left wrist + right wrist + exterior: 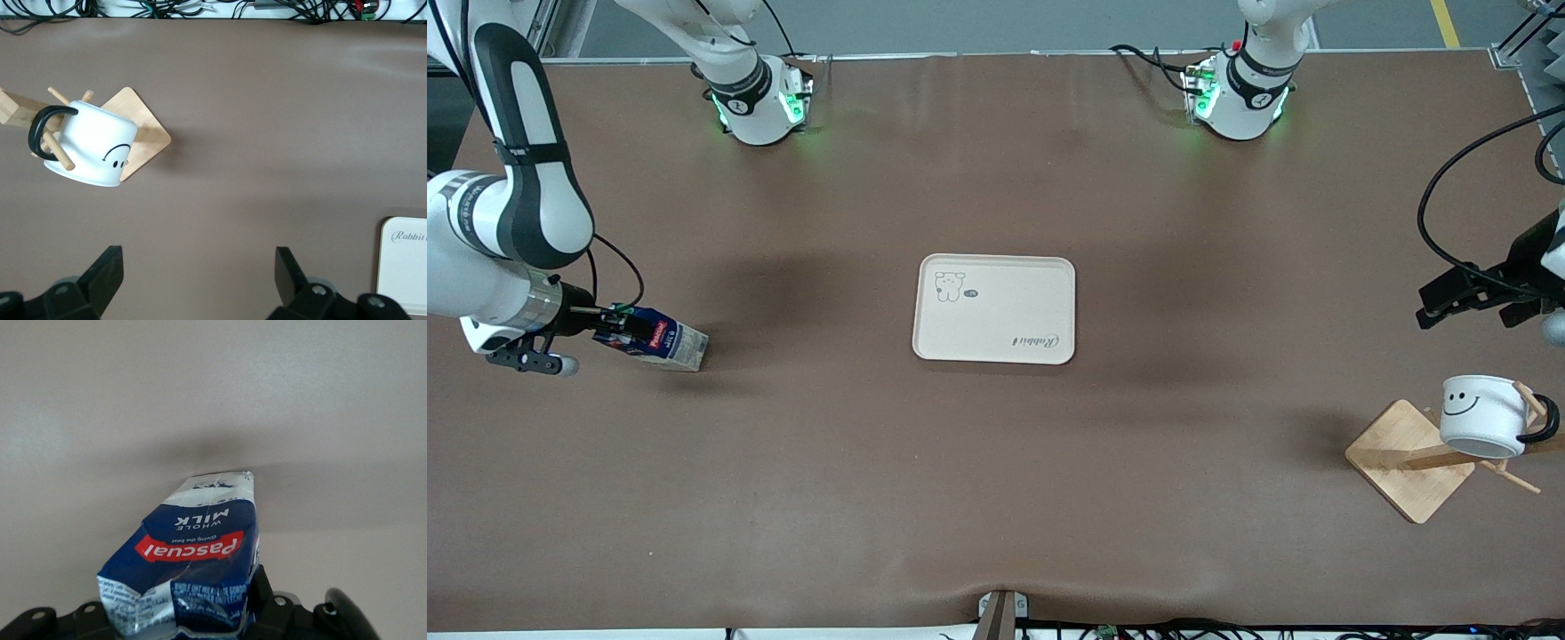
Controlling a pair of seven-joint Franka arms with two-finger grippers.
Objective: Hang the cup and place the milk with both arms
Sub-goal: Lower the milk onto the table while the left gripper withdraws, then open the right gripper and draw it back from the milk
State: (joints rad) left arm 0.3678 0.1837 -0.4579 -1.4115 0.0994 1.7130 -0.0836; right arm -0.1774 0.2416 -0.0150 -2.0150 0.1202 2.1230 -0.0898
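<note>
I am looking at the table from up high. My right gripper [609, 324] is pinching the milk [656, 338] at its top end. The carton is standing upright, with its whitish bottom on the table. It is at the right arm's end of the brown table [996, 498], well apart from the tray. In the right wrist view the milk [193, 560] is sticking out from between the black fingers, and I am reading its red label upside down.

My left gripper [1463, 298] is hanging in the air with its fingers [107, 273] spread wide and nothing between them. It is over the table at the left arm's end, near the wooden rack [1414, 460].

The cup [1485, 416] is hanging on a peg of the rack by its black handle [1543, 427]. Its smiley face is showing. The cup is tilting on its side above the rack's square wooden base.

The tray is sitting in the middle of the table, and it has a little bear drawing on it.
</note>
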